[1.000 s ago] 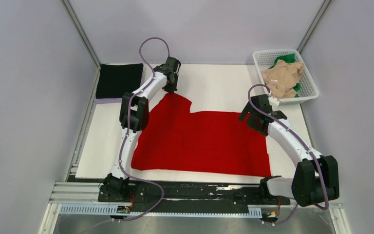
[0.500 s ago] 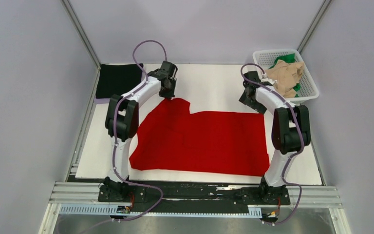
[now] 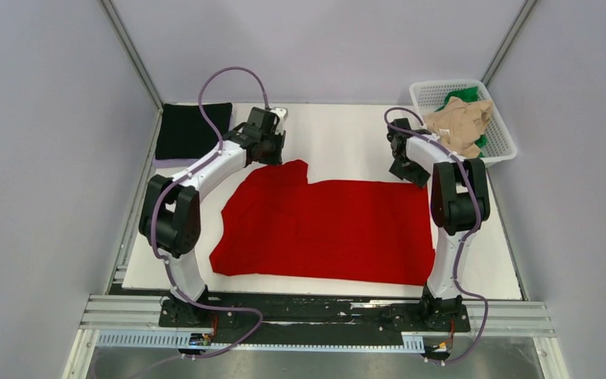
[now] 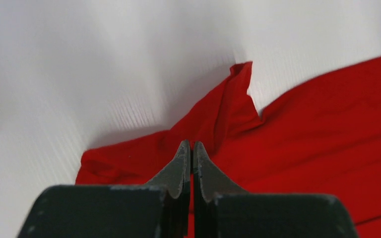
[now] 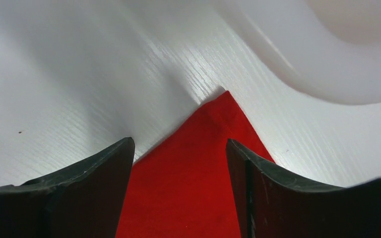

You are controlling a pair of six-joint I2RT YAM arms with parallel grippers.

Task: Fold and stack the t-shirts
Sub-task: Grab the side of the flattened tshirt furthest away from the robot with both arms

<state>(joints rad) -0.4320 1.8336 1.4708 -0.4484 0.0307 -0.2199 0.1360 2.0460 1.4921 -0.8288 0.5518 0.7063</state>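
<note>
Fingers of the left gripper (image 4: 189, 145) are pressed together at the far left corner of the red t-shirt (image 3: 323, 225). Those of the right gripper (image 5: 178, 142) spread wide, straddling its far right corner.

Plain red t-shirt (image 3: 323, 229), black t-shirt (image 3: 189, 130), white lattice basket (image 3: 442, 83).

A: What is the red t-shirt (image 3: 323, 229) made of?
B: Soft, matt cloth with a fine knit. The black t-shirt (image 3: 193, 130) is matt cloth too.
A: And the desk (image 3: 347, 134)?
B: Smooth white board with faint ruled lines and a slight sheen (the wrist views show it best).
A: The basket (image 3: 502, 136)?
B: White plastic lattice, with a crumpled beige t-shirt (image 3: 459, 126) of matt cloth inside.
A: The left hand (image 4: 191, 146) and the right hand (image 5: 178, 144)?
B: Dark, matt, hard-looking fingers (image 5: 99, 173).
</note>
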